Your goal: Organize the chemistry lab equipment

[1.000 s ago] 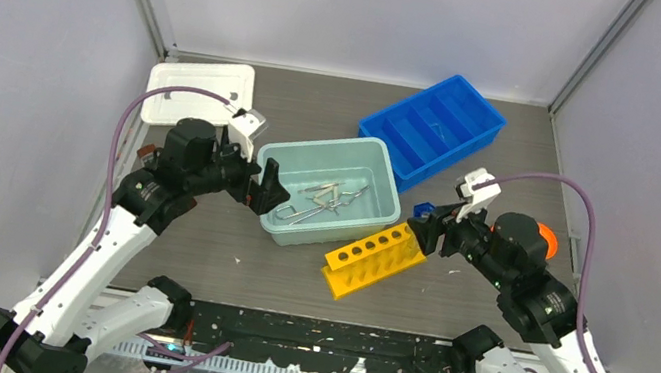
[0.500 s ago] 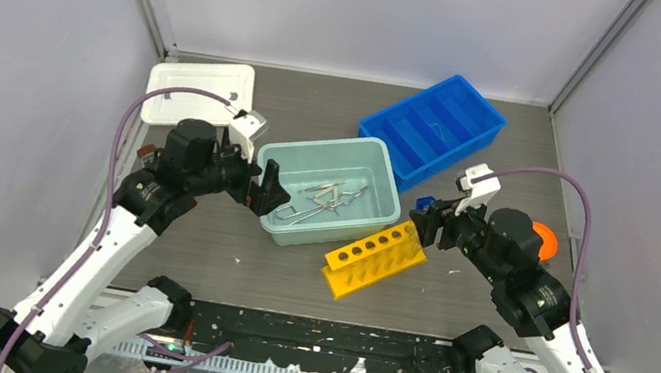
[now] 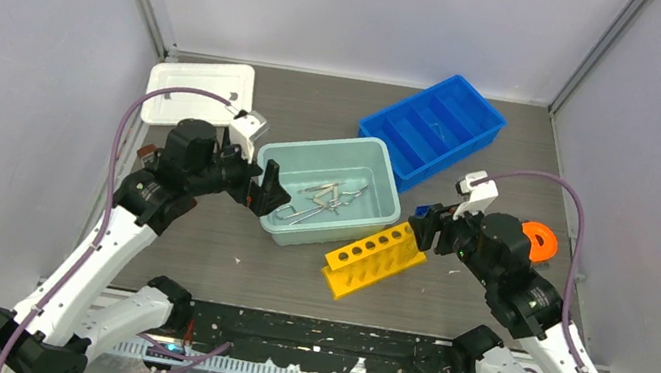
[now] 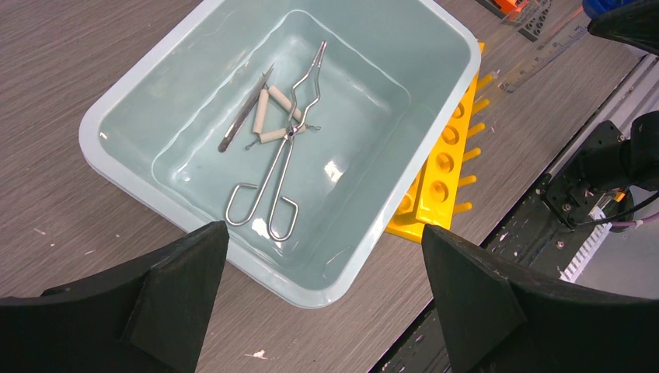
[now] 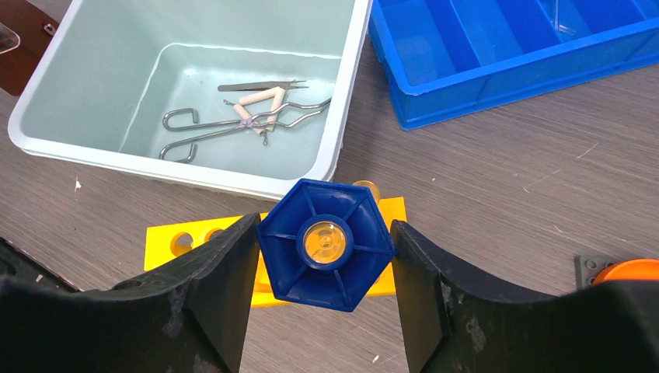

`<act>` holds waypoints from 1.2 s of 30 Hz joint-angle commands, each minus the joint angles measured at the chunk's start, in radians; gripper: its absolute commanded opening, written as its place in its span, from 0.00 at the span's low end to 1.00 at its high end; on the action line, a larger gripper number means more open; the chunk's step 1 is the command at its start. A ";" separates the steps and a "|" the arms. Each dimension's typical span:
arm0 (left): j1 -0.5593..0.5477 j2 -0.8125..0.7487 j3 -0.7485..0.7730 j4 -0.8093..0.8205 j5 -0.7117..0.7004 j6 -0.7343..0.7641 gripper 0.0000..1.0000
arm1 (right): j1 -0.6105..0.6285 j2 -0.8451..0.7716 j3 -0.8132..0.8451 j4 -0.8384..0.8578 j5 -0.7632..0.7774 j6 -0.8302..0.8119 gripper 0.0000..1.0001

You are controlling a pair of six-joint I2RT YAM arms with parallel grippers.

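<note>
My right gripper (image 5: 325,268) is shut on a slim tube seen end-on by its blue hexagonal cap (image 5: 326,242), held just above the right end of a yellow tube rack (image 3: 373,260). In the top view the cap (image 3: 422,209) shows at the right gripper (image 3: 425,227). Silvery tongs (image 4: 273,167), tweezers (image 4: 245,110) and a wire triangle with white sleeves (image 4: 273,116) lie in the pale teal tub (image 4: 116,132). My left gripper (image 4: 322,256) is open and empty, over the tub's near left corner (image 3: 267,191).
A blue divided tray (image 3: 433,128) stands at the back right with a thin clear piece (image 5: 563,23) in it. A white lid (image 3: 199,92) lies at the back left. An orange ring (image 3: 537,241) lies right of my right arm.
My right arm has shifted a little down and left with the blue-capped tube, uncovering more of the orange ring. The left arm has not moved.
</note>
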 commanded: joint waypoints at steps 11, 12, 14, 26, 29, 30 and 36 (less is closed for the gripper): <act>-0.002 -0.011 -0.001 0.041 0.015 0.007 1.00 | 0.001 -0.012 -0.068 0.119 0.058 0.090 0.47; -0.002 -0.010 0.000 0.042 0.015 0.007 1.00 | 0.001 -0.011 -0.073 0.127 0.065 0.095 0.47; -0.002 -0.011 0.000 0.042 0.015 0.007 1.00 | 0.001 -0.010 -0.086 0.136 0.068 0.107 0.48; -0.002 -0.013 0.000 0.031 -0.029 0.010 1.00 | 0.002 -0.005 -0.143 0.180 0.082 0.137 0.59; -0.002 -0.013 0.000 0.027 -0.052 0.010 1.00 | 0.001 -0.011 -0.128 0.161 0.075 0.137 0.65; -0.002 -0.012 0.001 0.025 -0.061 0.010 1.00 | 0.000 -0.012 -0.117 0.155 0.074 0.139 0.66; -0.002 -0.012 -0.001 0.022 -0.083 0.011 1.00 | 0.001 -0.039 -0.067 0.092 0.068 0.152 0.72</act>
